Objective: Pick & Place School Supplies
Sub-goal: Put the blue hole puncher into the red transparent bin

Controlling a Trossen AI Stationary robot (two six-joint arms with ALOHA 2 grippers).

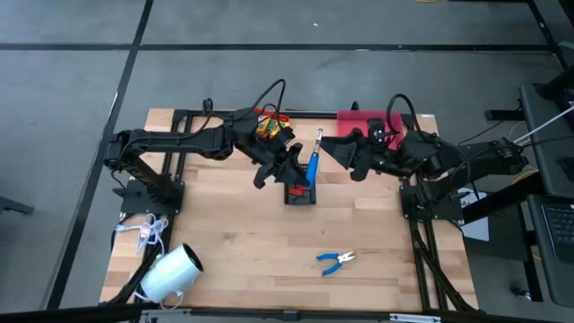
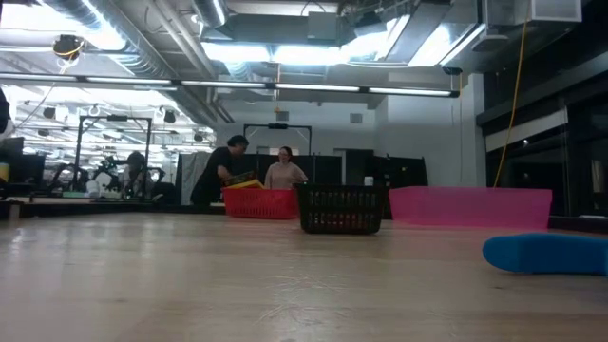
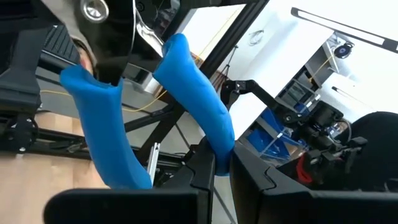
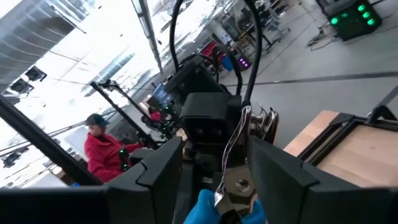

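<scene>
My left gripper (image 1: 299,174) hovers over a small black basket (image 1: 300,194) at mid-table, shut on a pair of blue-handled pliers (image 1: 314,166) whose metal nose (image 1: 320,136) points at the far edge. My right gripper (image 1: 339,152) is open just right of that nose. In its wrist view the pliers' head (image 4: 239,180) shows between its fingers, and I cannot tell whether they touch. Red pieces (image 1: 295,189) lie inside the basket. A second pair of pliers (image 1: 336,260) lies flat near the near edge. Yellow boxes (image 1: 266,128) sit in a red basket (image 2: 258,202), partly under the left arm. My left gripper pinches one blue handle (image 3: 211,146) of the pliers between its two fingers, near that handle's free end. The other handle (image 3: 102,134) stands free beside the fingers. The pliers are lifted clear above the black basket, reaching away from the fingers toward the far edge.
A big white roll (image 1: 170,273) and a white cord bundle (image 1: 148,231) lie at the near left corner. A pink bin (image 1: 363,117) stands at the far edge under the right arm. Bare wood lies between the basket and the near edge. People stand in the room behind.
</scene>
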